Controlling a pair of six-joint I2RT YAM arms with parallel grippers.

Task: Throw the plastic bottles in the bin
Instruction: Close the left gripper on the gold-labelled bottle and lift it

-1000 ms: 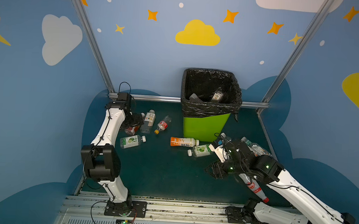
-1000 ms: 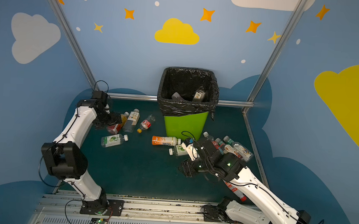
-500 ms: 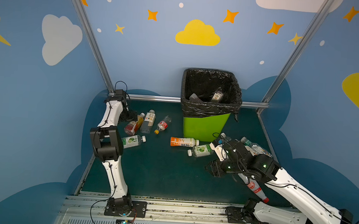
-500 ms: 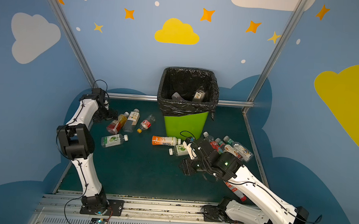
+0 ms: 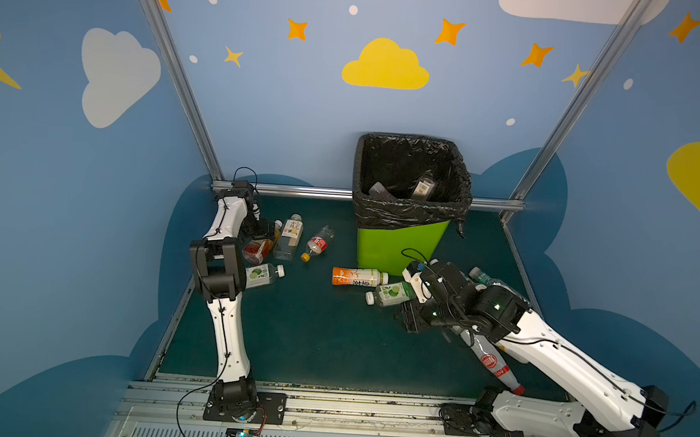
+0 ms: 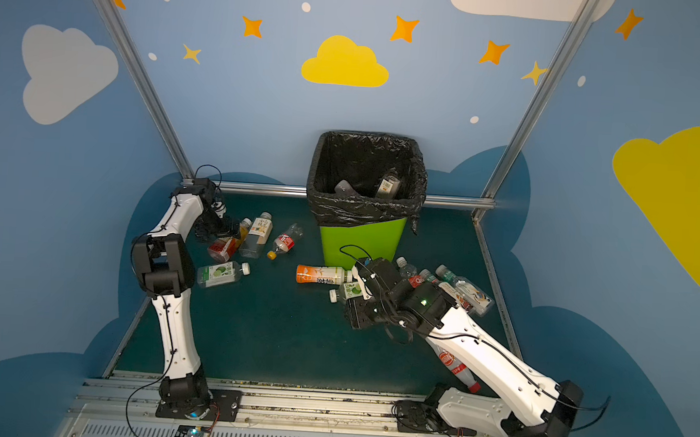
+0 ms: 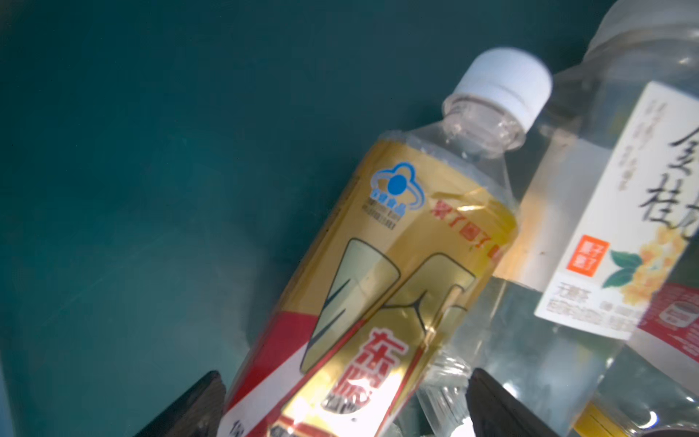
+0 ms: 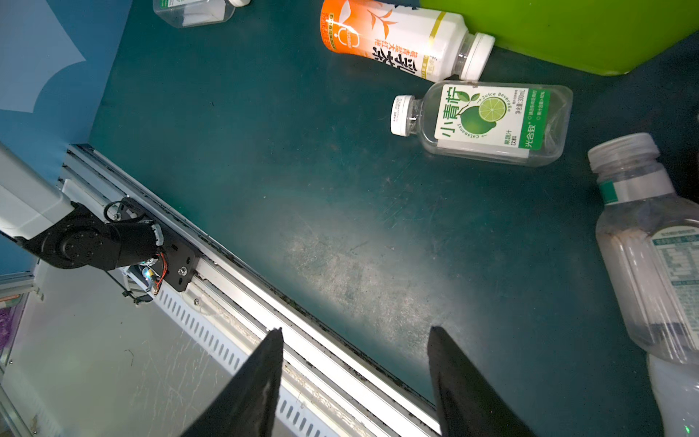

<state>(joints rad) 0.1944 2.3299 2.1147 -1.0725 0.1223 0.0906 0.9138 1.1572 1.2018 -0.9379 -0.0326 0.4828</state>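
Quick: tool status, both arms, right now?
Left tool: open, straddling the gold-label bottle, not gripping it.
Right tool: open, nothing between its fingers.

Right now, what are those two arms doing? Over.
Left end effector open, straddling gold-label bottle. Right end effector open, empty. White-label bottle crowds the gold one.

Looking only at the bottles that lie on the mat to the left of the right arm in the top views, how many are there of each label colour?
Green-label bottles: 2
Orange-label bottle: 1
Red-label bottle: 1
White-label bottle: 1
Gold-and-red-label bottle: 1
Total: 6
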